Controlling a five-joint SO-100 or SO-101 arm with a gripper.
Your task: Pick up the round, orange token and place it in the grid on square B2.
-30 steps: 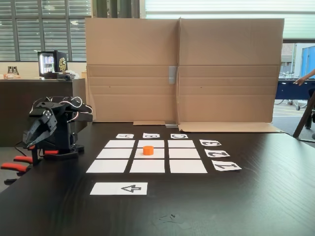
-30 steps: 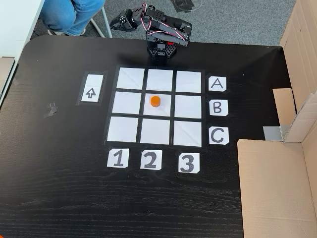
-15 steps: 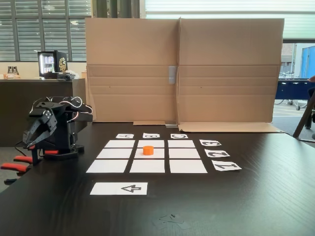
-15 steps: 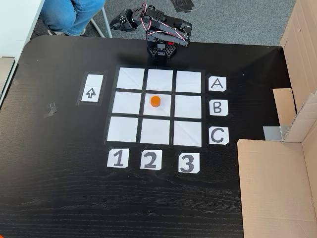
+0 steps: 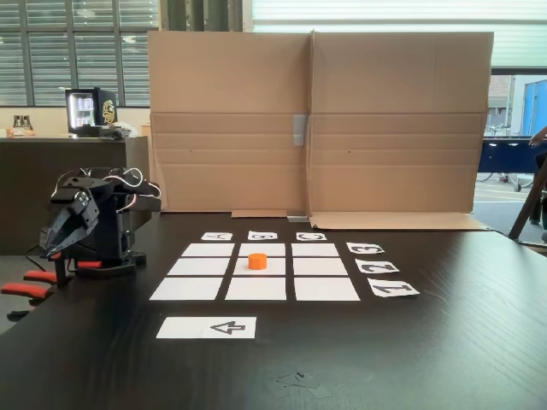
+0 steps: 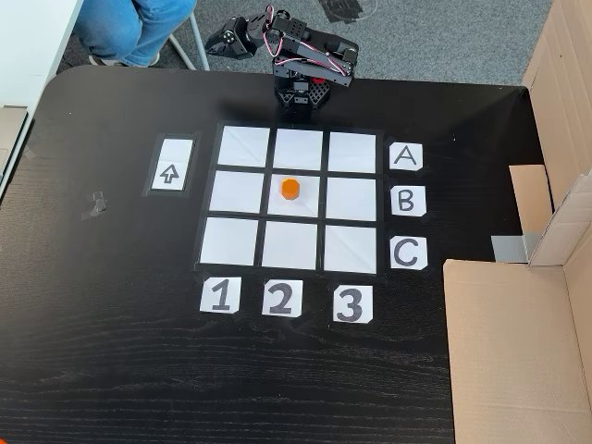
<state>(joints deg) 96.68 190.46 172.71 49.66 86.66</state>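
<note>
The orange token (image 5: 257, 260) (image 6: 290, 189) stands upright on square B2 (image 5: 275, 267) (image 6: 305, 209), the centre cell of the white paper grid (image 5: 186, 289) (image 6: 243, 148). The black arm sits folded over its base beyond row A. Its gripper (image 5: 51, 246) (image 6: 213, 44) points mostly sideways past the table edge, well clear of the token. The jaws look shut with nothing between them.
A white strip with a black arrow (image 5: 206, 327) (image 6: 172, 165) lies beside column 1. Letter cards (image 6: 405, 201) and number cards (image 6: 280, 299) edge the grid. A cardboard wall (image 5: 316, 120) (image 6: 513, 351) stands past column 3. Red clamps (image 5: 26, 289) hold the base. A person's legs (image 6: 129, 28) are beside the arm.
</note>
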